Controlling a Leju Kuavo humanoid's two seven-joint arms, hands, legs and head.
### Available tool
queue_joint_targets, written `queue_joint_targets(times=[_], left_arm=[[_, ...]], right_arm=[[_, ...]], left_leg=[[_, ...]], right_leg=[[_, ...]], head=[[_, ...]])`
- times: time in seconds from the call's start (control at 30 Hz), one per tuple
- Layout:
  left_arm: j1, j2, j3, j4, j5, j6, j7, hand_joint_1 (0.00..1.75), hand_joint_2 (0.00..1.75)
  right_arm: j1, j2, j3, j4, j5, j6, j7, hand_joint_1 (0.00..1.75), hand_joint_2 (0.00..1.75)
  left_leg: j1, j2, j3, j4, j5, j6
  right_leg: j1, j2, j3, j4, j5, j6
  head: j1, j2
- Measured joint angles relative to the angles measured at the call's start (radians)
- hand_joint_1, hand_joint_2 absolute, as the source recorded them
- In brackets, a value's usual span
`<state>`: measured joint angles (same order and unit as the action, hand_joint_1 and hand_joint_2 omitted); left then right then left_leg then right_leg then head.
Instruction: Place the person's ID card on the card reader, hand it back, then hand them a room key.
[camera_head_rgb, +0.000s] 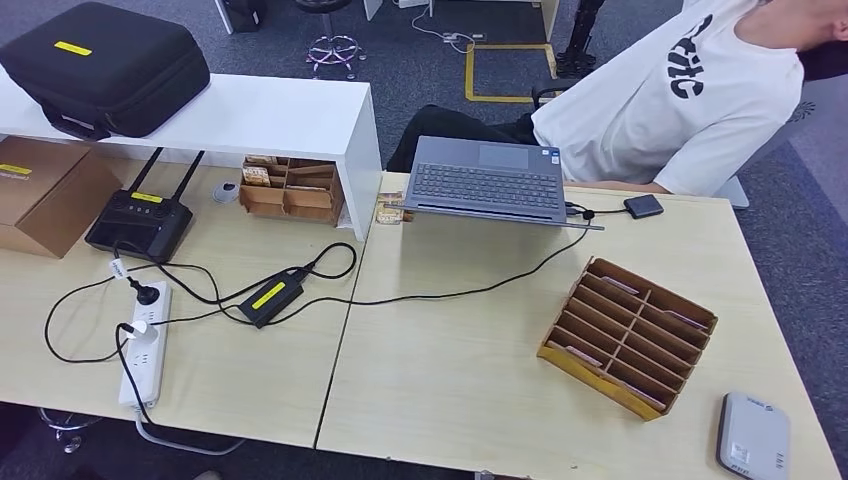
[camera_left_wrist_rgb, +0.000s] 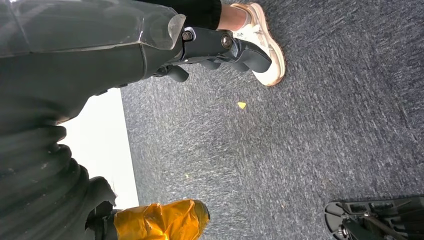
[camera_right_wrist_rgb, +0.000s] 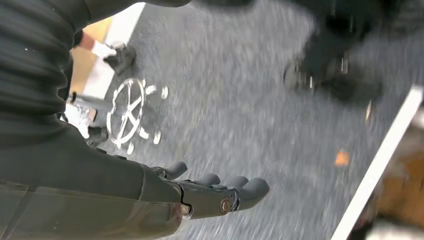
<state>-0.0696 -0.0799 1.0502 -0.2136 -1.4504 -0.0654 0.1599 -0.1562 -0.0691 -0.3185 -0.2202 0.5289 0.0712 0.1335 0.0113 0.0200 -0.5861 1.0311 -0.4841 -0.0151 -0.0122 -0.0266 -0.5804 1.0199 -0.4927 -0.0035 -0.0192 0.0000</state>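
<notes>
While both arms hang beside the robot over grey carpet, the left hand (camera_left_wrist_rgb: 220, 47) shows dark fingers (camera_left_wrist_rgb: 250, 55) stretched out loosely with nothing between them, and the right hand (camera_right_wrist_rgb: 210, 192) likewise holds nothing, its fingers (camera_right_wrist_rgb: 252, 190) extended side by side and slightly parted. From the left wrist, a person's pale shoe (camera_left_wrist_rgb: 262, 42) lies just past the fingertips, though whether they touch it cannot be told; a dark wheeled base (camera_left_wrist_rgb: 375, 217) is cut off at the picture's corner. From the right wrist, motion blur smears the floor; a chair base (camera_right_wrist_rgb: 131, 116) with white castors is legible, the darker shapes beyond it are not.

From the head, the wooden table (camera_head_rgb: 460, 370) carries the grey card reader (camera_head_rgb: 752, 438) at its near right corner, partly cut off by the frame. A slotted cardboard rack (camera_head_rgb: 628, 335) sits just beyond it, with pale cards in some slots that are too small to identify. No ID card can be picked out. An open laptop (camera_head_rgb: 487, 182) faces a seated person in a white shirt (camera_head_rgb: 680, 100), whose head is cropped by the top edge. To the left lie a power strip (camera_head_rgb: 145, 345), a black adapter (camera_head_rgb: 270, 297), a router (camera_head_rgb: 138, 222), a brown box (camera_head_rgb: 45, 195) and a black case (camera_head_rgb: 105, 65) on a white shelf (camera_head_rgb: 270, 115).
</notes>
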Motion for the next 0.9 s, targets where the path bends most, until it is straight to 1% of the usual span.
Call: queue_joint_targets(times=[0.07, 0.13, 0.2, 0.33, 0.4, 0.47, 0.53, 0.6, 0.67, 0.8, 0.87, 0.9], left_arm=[[0.0, 0.0, 0.0, 0.0, 0.005, 0.005, 0.0, 0.0, 1.75], [0.0, -0.001, 0.0, 0.0, 0.007, 0.008, 0.0, 0.0, 1.75], [0.0, -0.002, 0.0, 0.0, 0.008, 0.008, 0.0, 0.0, 1.75], [0.0, -0.001, 0.0, 0.0, 0.001, 0.0, 0.0, 0.0, 1.75], [-0.001, -0.001, 0.0, 0.0, -0.003, -0.003, -0.001, 0.0, 1.75], [-0.001, -0.001, -0.001, 0.0, -0.002, -0.003, -0.002, 0.0, 1.75], [-0.001, -0.002, -0.001, 0.0, 0.004, 0.002, -0.001, 0.0, 1.75], [0.0, -0.002, -0.001, 0.0, 0.008, 0.006, 0.0, 0.0, 1.75], [0.0, -0.002, -0.001, 0.0, 0.009, 0.006, 0.0, 0.0, 1.75], [-0.001, -0.001, -0.001, 0.0, 0.002, -0.001, -0.001, 0.0, 1.75], [-0.001, -0.001, -0.001, 0.0, -0.002, -0.005, -0.002, 0.0, 1.75], [-0.001, -0.001, -0.002, 0.0, -0.003, -0.006, -0.003, 0.0, 1.75]], right_arm=[[-0.003, -0.001, -0.003, 0.0, -0.01, -0.085, 0.005, 0.0, 1.75], [-0.007, -0.002, -0.011, 0.0, -0.023, -0.112, 0.008, 0.0, 1.75], [-0.01, -0.002, -0.018, 0.0, -0.026, -0.073, 0.008, 0.0, 1.75], [-0.008, -0.002, -0.017, 0.002, 0.007, 0.077, 0.003, 0.0, 1.75], [-0.005, -0.001, -0.015, 0.003, 0.019, 0.097, 0.0, 0.0, 1.75], [-0.002, 0.0, -0.016, 0.004, 0.019, 0.044, 0.0, 0.0, 1.75], [-0.002, 0.0, -0.019, 0.003, 0.01, -0.047, 0.001, 0.0, 1.75], [-0.006, 0.0, -0.025, 0.003, 0.004, -0.089, 0.0, 0.0, 1.75], [-0.01, -0.001, -0.03, 0.003, 0.006, -0.055, -0.009, 0.0, 1.75], [-0.01, -0.001, -0.028, 0.004, 0.039, 0.112, -0.03, 0.0, 1.75], [-0.007, 0.001, -0.025, 0.005, 0.047, 0.132, -0.031, 0.0, 1.75], [-0.007, 0.003, -0.024, 0.005, 0.045, 0.118, -0.029, 0.0, 1.75]], left_leg=[[0.0, 0.0, 0.0, 0.0, 0.0, 0.0], [0.0, 0.0, 0.0, 0.0, 0.0, 0.0], [0.0, 0.0, 0.0, 0.0, 0.0, 0.0], [0.0, 0.0, 0.0, 0.0, 0.0, 0.0], [0.0, 0.0, 0.0, 0.0, 0.0, 0.0], [0.0, 0.0, 0.0, 0.0, 0.0, 0.0], [0.0, 0.0, 0.0, 0.0, 0.0, 0.0], [0.0, 0.0, 0.0, 0.0, 0.0, 0.0], [0.0, 0.0, 0.0, 0.0, 0.0, 0.0], [0.0, 0.0, 0.0, 0.0, 0.0, 0.0], [0.0, 0.0, 0.0, 0.0, 0.0, 0.0], [0.0, 0.0, 0.0, 0.0, 0.0, 0.0]], right_leg=[[0.0, 0.0, 0.0, 0.0, 0.0, 0.0], [0.0, 0.0, 0.0, 0.0, 0.0, 0.0], [0.0, 0.0, 0.0, 0.0, 0.0, 0.0], [0.0, 0.0, 0.0, 0.0, 0.0, 0.0], [0.0, 0.0, 0.0, 0.0, 0.0, 0.0], [0.0, 0.0, 0.0, 0.0, 0.0, 0.0], [0.0, 0.0, 0.0, 0.0, 0.0, 0.0], [0.0, 0.0, 0.0, 0.0, 0.0, 0.0], [0.0, 0.0, 0.0, 0.0, 0.0, 0.0], [0.0, 0.0, 0.0, 0.0, 0.0, 0.0], [0.0, 0.0, 0.0, 0.0, 0.0, 0.0], [0.0, 0.0, 0.0, 0.0, 0.0, 0.0]], head=[[0.0, 0.0], [0.0, 0.0], [0.0, 0.0], [0.0, 0.0], [0.0, 0.0], [0.0, 0.0], [0.0, 0.0], [0.0, 0.0], [0.0, 0.0], [0.0, 0.0], [0.0, 0.0], [0.0, 0.0]])
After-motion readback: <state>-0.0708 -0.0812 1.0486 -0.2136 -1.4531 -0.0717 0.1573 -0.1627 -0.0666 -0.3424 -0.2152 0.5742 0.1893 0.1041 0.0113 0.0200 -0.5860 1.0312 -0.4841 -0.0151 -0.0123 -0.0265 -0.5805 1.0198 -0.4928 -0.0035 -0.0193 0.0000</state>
